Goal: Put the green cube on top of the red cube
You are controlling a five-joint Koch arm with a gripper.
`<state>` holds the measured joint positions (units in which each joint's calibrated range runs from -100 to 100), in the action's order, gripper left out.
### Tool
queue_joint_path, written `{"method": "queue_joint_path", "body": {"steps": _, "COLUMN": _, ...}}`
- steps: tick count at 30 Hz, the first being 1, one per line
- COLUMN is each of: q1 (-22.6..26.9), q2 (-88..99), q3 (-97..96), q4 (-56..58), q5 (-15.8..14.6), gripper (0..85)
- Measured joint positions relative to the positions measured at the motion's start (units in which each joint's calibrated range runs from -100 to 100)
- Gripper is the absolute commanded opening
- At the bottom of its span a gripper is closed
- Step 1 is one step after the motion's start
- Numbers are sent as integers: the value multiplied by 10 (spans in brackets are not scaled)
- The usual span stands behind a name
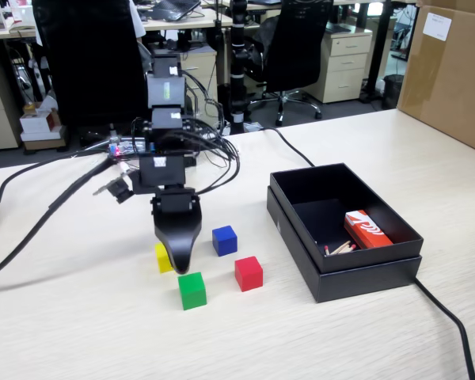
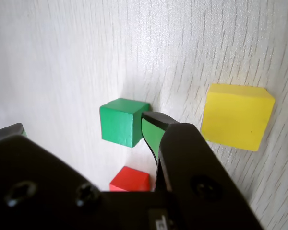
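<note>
Right now my gripper [image 1: 182, 265] hangs low over the pale wood-grain table [image 1: 79, 324], pointing down just behind the green cube [image 1: 192, 290] in the fixed view. In the wrist view my gripper [image 2: 86, 125] is spread wide: the green-lined fingertip [image 2: 151, 132] sits just beside the green cube [image 2: 123, 121], at its right face, touching or nearly so, I cannot tell which, while the other tip only peeks in at the left edge, well apart from the cube. Nothing is held. The green cube rests flat on the table, by itself. The red cube [image 1: 248, 273] sits on the table just right of the green one in the fixed view, a small gap between them; in the wrist view the red cube [image 2: 129, 180] shows below the green one, partly hidden by my gripper body. A yellow cube [image 1: 162, 258] stands behind my gripper in the fixed view, partly covered by it; the wrist view shows that yellow cube [image 2: 237, 116] off to the right. A blue cube [image 1: 225, 240] sits behind the red one. Container: an open black box [image 1: 356, 277] on the right of the table, holding a red-and-white packet [image 1: 367, 229] near its right wall and a few thin sticks [image 1: 340, 248] just beside the packet. A black cable [image 1: 451, 321] runs off past the box.
</note>
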<state>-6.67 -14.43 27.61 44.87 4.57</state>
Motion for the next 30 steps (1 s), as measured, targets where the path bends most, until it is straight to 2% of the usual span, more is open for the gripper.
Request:
{"method": "queue_joint_path", "body": {"steps": 14, "q1": 5, "q2": -105, "q3": 42, "q4": 0, "q5": 4, "gripper": 471}}
{"method": "queue_joint_path", "body": {"steps": 20, "q1": 6, "q2": -122, "q3": 50, "q4": 0, "q5": 17, "gripper": 469}}
{"method": "queue_joint_path", "body": {"steps": 26, "q1": 7, "q2": -127, "q3": 58, "q4": 0, "q5": 27, "gripper": 367}}
{"method": "queue_joint_path", "body": {"steps": 30, "q1": 9, "q2": -129, "q3": 58, "q4": 0, "q5": 34, "gripper": 203}}
